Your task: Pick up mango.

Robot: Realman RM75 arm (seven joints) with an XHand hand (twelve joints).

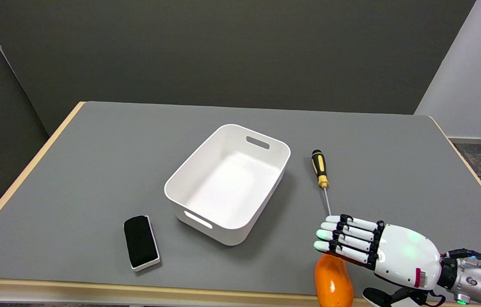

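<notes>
At table's near right edge: mango [333,282] lies partly under right hand [377,251], fingers straight, holding nothing. You lower palm over middle, wrap thumb beneath, keep clear of screwdriver [321,172].

Reached in from the lower right: right arm, silver wrist section at the frame's edge. Robot hand [387,253] held palm down, white back facing the camera. Fingers [343,236] stretched out straight and side by side, pointing left. Thumb tucked low beneath the palm, partly cut off by the frame. Apparently nothing gripped, though the underside was hidden.
</notes>
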